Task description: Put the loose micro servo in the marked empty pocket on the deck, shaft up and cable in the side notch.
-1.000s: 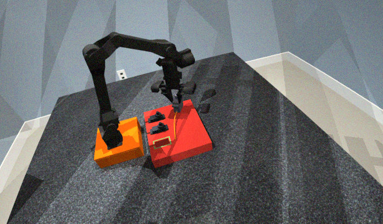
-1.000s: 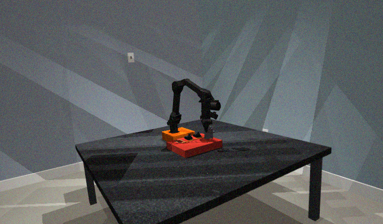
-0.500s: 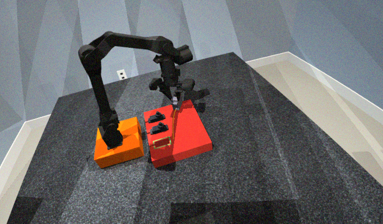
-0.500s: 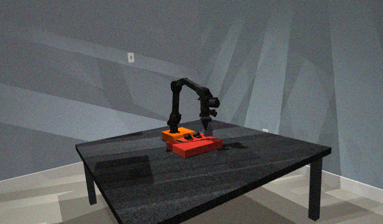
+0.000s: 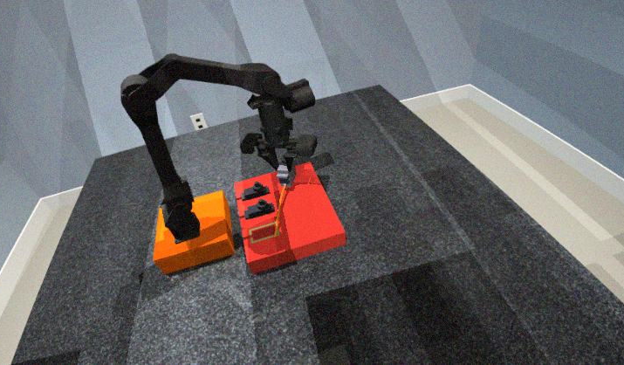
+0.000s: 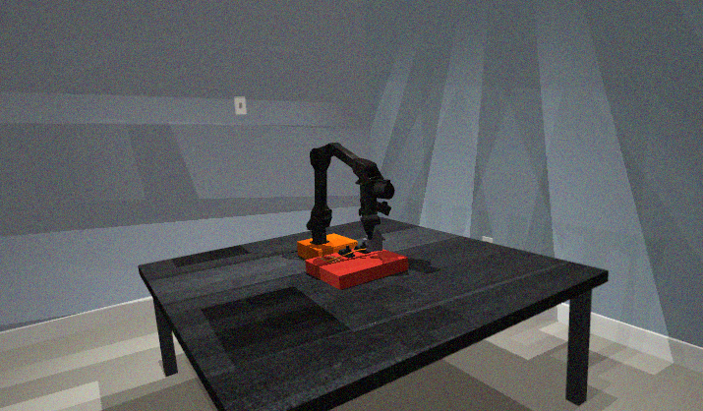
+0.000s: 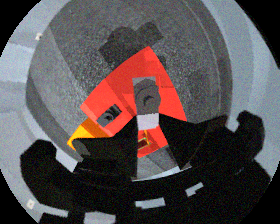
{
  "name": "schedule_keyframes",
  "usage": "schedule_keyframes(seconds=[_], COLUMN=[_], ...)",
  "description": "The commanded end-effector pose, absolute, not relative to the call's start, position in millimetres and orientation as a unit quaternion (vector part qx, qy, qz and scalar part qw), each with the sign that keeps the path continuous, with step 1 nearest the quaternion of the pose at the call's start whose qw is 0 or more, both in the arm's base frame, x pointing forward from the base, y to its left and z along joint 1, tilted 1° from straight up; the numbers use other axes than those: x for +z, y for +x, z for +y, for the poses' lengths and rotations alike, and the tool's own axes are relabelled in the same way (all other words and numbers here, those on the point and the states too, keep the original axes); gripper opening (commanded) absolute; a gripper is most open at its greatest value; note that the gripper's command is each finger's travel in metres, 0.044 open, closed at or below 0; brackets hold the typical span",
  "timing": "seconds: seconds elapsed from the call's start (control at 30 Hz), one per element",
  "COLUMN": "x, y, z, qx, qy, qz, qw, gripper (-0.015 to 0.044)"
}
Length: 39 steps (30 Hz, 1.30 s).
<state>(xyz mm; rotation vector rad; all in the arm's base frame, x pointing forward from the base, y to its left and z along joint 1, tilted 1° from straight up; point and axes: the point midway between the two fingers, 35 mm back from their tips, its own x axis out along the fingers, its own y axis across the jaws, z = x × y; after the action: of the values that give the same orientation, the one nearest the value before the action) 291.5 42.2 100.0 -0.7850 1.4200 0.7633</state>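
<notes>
The black arm reaches over from its orange base block (image 5: 212, 226) and points its gripper (image 5: 284, 168) down at the far end of the red deck (image 5: 312, 217), which lies on the dark table (image 5: 441, 253). The fingers (image 5: 288, 159) are closed partway onto the loose micro servo (image 5: 283, 174), a small grey body clamped between them above the deck's 12 o'clock edge in the top view. In the wrist view the servo (image 7: 145, 99) sits straight ahead between the two dark fingers, its round top facing the camera.

An orange cable (image 5: 281, 199) runs from the servo toward 6 o'clock across the deck and ends at the marked pocket (image 5: 263, 233), a green-outlined rectangle near the deck's 7 o'clock corner. The pocket holds no servo. Two other black servos (image 5: 256, 190) (image 5: 259, 209) are seated in a row at 12 o'clock from the pocket, along the deck's edge nearest the orange block. Whether the held servo touches the deck surface cannot be told from these views.
</notes>
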Motion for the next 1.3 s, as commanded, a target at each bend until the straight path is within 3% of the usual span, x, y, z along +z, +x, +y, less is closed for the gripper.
schedule_keyframes(seconds=[0.0,0.67,1.27], x=[102,103,103], y=[291,285,285], z=[22,-78,-82], qx=[0.331,0.328,0.213], qy=[-0.341,-0.344,-0.227], qz=[0.616,0.618,0.666], qw=[0.628,0.627,0.678], gripper=[0.0,0.0,0.0])
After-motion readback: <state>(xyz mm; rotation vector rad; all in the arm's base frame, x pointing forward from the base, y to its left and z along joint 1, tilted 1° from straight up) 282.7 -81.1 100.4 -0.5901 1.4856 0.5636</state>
